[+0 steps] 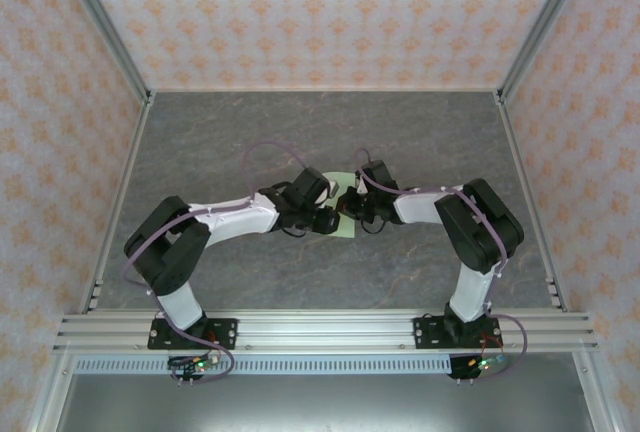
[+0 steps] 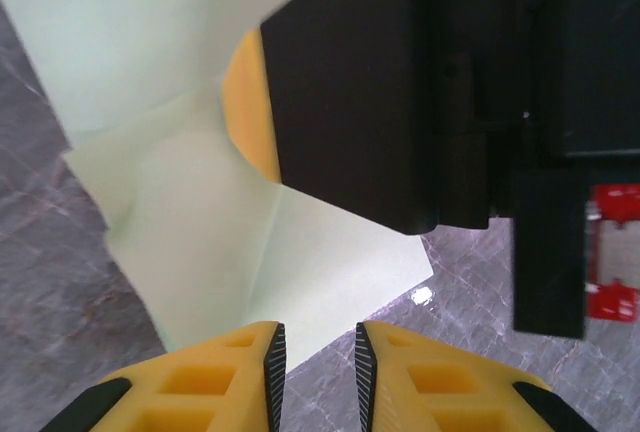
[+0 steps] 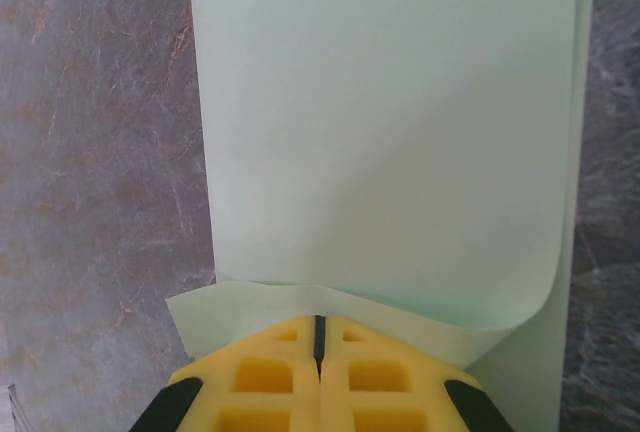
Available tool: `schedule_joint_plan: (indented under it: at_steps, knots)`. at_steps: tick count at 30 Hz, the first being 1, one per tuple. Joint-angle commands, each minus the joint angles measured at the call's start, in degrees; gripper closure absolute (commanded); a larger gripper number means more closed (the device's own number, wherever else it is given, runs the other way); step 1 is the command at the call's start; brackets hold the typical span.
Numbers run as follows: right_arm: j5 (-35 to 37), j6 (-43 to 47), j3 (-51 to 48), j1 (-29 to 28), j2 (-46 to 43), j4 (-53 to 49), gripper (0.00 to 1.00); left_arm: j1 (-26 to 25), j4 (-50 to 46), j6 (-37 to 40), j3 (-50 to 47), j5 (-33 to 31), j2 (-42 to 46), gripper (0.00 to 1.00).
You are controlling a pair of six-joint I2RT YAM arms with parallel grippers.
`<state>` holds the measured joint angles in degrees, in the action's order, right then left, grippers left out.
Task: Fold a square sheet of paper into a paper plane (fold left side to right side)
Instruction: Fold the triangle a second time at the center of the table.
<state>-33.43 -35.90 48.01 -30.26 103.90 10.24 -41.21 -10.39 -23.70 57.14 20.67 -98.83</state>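
Overhead lighting bright and even; shadows on the desk (image 1: pixel 250 142) soft and diffuse. Left wrist view: one small glare spot on the stone surface. Right wrist view: square sheet of paper (image 3: pixel 390 132) washed pale, faint shadow beneath its curl.

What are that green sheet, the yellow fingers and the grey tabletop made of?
Square sheet of paper: thin matte pale green paper; it curls and holds creases. Left hand's fingers: matte yellow, likely moulded plastic, with hollow cells and ribbed black pads. Tabletop: grey, marble-patterned, slightly glossy; possibly laminate or a mat.
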Motion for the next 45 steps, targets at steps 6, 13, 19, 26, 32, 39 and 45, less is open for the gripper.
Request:
schedule_joint_plan:
  at_steps: [6, 13, 19, 26, 32, 39, 45]
  knots:
    - [3.9, 1.4, 0.3, 0.0, 0.9, -5.6, 0.96, 0.3, 2.2, -1.0, -0.2, 0.8, -3.0, 0.73]
    - [4.1, 1.8, 0.6, 0.0, 0.8, -6.2, 0.96, 0.3, 0.7, -0.7, -0.6, -1.9, -4.0, 0.74]
    - [4.2, 1.9, 0.5, 0.0, 0.6, -6.5, 0.96, 0.3, 0.5, -1.1, -1.2, -3.2, -4.7, 0.75]
    - [4.3, 2.1, 0.6, 0.0, 0.5, -6.7, 0.96, 0.5, 0.4, -1.3, -1.9, -3.8, -4.6, 0.76]
    - [4.2, 2.6, 0.9, 0.0, 0.2, -7.2, 0.96, 0.6, 0.2, -1.4, -3.6, -4.9, -3.8, 0.81]
    - [1.4, 3.2, 0.7, 0.9, -3.1, -5.5, 0.98, 0.9, 2.6, -2.0, -6.5, -3.1, -3.6, 0.93]
    - [1.8, 2.6, -2.1, 0.0, -9.4, -3.4, 0.99, 1.1, 4.4, -2.4, -7.3, -1.4, -4.3, 0.98]
